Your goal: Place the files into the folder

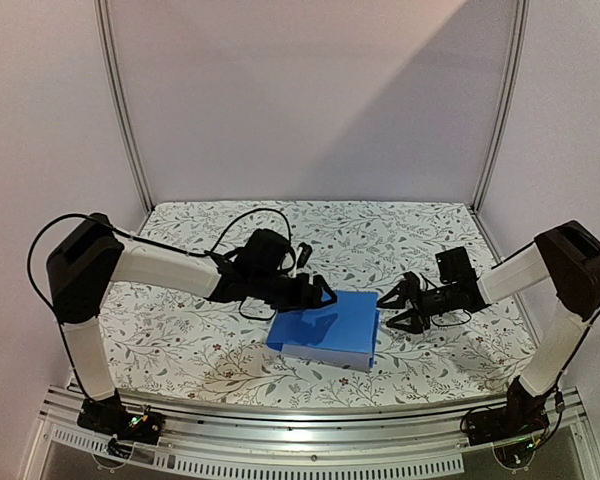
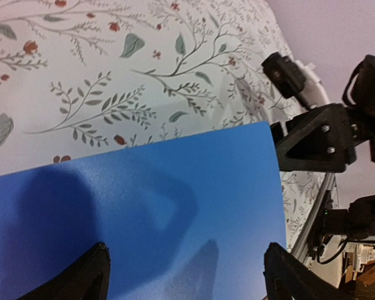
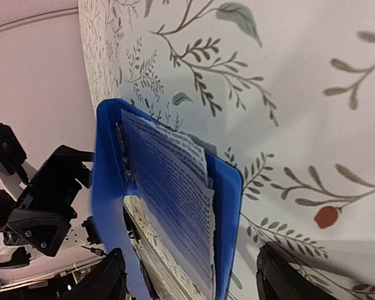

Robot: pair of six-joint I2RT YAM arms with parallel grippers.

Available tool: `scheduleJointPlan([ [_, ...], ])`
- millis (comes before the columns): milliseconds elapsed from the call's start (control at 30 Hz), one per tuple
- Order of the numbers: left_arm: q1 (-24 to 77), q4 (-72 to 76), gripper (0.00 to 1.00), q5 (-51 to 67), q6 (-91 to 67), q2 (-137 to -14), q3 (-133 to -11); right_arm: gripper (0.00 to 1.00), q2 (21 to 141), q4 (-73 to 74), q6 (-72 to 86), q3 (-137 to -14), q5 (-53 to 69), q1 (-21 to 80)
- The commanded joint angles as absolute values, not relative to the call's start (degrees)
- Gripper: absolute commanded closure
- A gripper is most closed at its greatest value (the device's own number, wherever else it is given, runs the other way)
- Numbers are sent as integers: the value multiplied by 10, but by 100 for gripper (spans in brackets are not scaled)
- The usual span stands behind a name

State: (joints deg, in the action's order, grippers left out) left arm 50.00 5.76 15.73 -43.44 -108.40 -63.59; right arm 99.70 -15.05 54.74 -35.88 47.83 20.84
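Note:
The blue folder (image 1: 328,326) lies at the middle of the table with its cover down but gaping at the right side. In the right wrist view the folder (image 3: 106,162) shows its open edge, and the files (image 3: 172,187), white sheets with printed text, lie between cover and base. My left gripper (image 1: 323,296) is open just over the cover's far left part; in the left wrist view the left gripper (image 2: 187,278) frames the blue cover (image 2: 175,200). My right gripper (image 1: 392,308) is open and empty at the folder's right edge; its wrist view shows the right gripper (image 3: 194,281) facing the gap.
The table (image 1: 180,330) wears a white cloth with a leaf print. White walls and metal posts (image 1: 125,110) close the back and sides. A metal rail (image 1: 310,425) runs along the near edge by the arm bases.

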Motion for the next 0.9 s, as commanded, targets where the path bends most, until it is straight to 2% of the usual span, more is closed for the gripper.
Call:
scheduleJointPlan([
  [0, 506, 9, 15, 141, -412, -1112, -649, 30, 971, -80, 515, -371, 421, 203],
  [300, 500, -66, 16, 102, -424, -1145, -671, 30, 919, -1, 432, -433, 322, 237],
  [500, 499, -68, 17, 108, -420, -1152, -680, 34, 953, -54, 438, -449, 368, 308],
  [733, 500, -74, 18, 91, -397, -1124, -683, 51, 1045, -176, 501, -445, 438, 341],
  [867, 500, -76, 18, 90, -362, -1077, -678, 60, 1085, -146, 521, -447, 428, 342],
])
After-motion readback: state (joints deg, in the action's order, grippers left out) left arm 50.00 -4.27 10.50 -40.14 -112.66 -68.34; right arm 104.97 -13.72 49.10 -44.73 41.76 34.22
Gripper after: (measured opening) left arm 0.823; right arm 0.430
